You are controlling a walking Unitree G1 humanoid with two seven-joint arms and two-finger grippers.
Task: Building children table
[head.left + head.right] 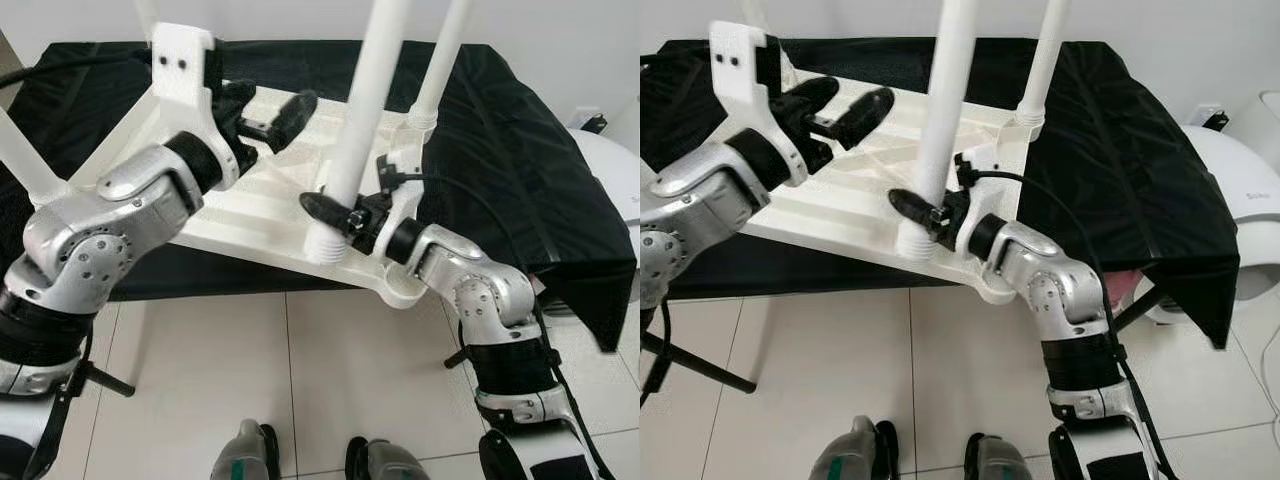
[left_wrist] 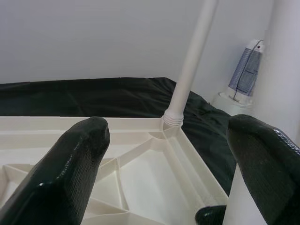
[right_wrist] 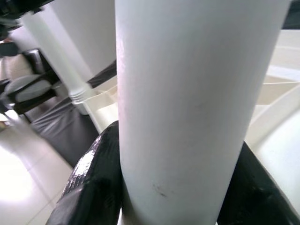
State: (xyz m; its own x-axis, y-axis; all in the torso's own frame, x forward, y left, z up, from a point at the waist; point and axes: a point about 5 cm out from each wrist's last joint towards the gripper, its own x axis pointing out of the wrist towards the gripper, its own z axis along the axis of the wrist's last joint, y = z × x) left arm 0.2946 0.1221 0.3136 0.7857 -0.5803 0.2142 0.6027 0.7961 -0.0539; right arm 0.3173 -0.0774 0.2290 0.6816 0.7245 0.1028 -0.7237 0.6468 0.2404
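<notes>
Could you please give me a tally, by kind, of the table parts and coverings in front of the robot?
White table legs: 4, one held by the right gripper
White tabletop, upside down: 1
Black cloth: 1
Total: 6
</notes>
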